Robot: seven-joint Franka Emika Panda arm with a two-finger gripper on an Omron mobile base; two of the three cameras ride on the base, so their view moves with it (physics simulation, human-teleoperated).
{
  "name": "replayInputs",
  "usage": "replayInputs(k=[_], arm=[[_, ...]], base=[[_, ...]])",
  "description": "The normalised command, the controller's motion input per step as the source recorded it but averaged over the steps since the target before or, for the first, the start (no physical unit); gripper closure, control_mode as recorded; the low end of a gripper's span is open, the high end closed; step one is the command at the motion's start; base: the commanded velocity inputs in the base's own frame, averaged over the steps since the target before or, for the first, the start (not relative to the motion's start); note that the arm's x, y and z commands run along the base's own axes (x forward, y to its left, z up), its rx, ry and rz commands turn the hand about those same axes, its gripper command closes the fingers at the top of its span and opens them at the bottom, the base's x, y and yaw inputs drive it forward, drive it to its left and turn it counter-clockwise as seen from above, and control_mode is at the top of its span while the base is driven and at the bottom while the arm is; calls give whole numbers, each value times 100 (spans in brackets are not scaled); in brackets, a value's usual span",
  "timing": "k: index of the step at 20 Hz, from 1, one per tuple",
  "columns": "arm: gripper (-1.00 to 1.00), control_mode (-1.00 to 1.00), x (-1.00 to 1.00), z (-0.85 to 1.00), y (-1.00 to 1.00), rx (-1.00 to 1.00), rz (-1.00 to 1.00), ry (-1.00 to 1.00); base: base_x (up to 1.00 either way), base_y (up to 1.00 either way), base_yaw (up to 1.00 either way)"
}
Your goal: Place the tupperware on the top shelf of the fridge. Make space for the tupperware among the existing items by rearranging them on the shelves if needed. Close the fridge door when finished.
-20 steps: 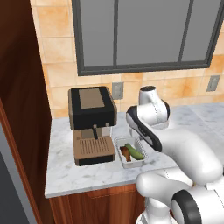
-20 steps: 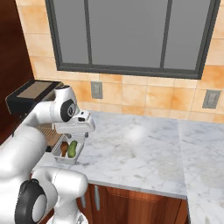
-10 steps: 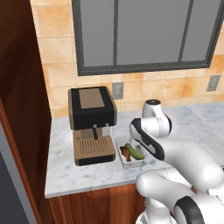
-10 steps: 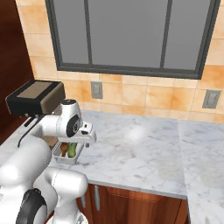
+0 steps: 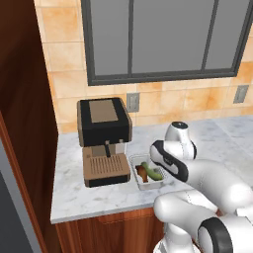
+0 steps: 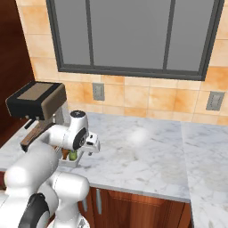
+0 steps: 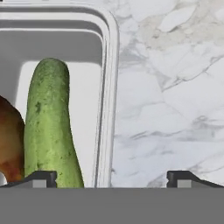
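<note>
The tupperware [image 5: 147,174] is a shallow whitish container holding green and brown food, on the marble counter just right of the coffee machine. In the right base view the tupperware [image 6: 67,161] peeks out below my hand. My gripper [image 7: 116,178] hangs open right above it. Its fingertips [image 7: 43,177] straddle the container's rounded rim [image 7: 107,87], one over the green vegetable [image 7: 48,127] and the other over bare counter. Nothing is held. A sliver of the grey fridge [image 5: 6,207] shows at the far left; its top shelf and shelves are out of view.
A black and brown coffee machine [image 5: 103,141] stands close on the tupperware's left. The brown wooden cabinet [image 5: 24,99] walls off the left side. The marble counter [image 6: 147,151] stretches away to the right, below a window and tiled wall with sockets.
My arm has come down and to the right, bringing the hand low over the tupperware's right end. The jaws stayed open and the tupperware has not moved.
</note>
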Motion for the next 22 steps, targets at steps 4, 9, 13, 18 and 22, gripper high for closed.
replayInputs(k=[4, 9, 13, 18, 22], arm=[[-100, -100, 36, -33, 10, 3, 0, 0], [-100, -100, 32, -28, 15, 0, 0, 0], [100, -100, 21, -39, 28, 0, 0, 0], [100, -100, 8, -43, 22, 0, 0, 0], [100, -100, 0, 0, 0, 0, 0, 0]], base=[[0, 0, 0], [0, 0, 0], [0, 0, 0], [0, 0, 0], [0, 0, 0]])
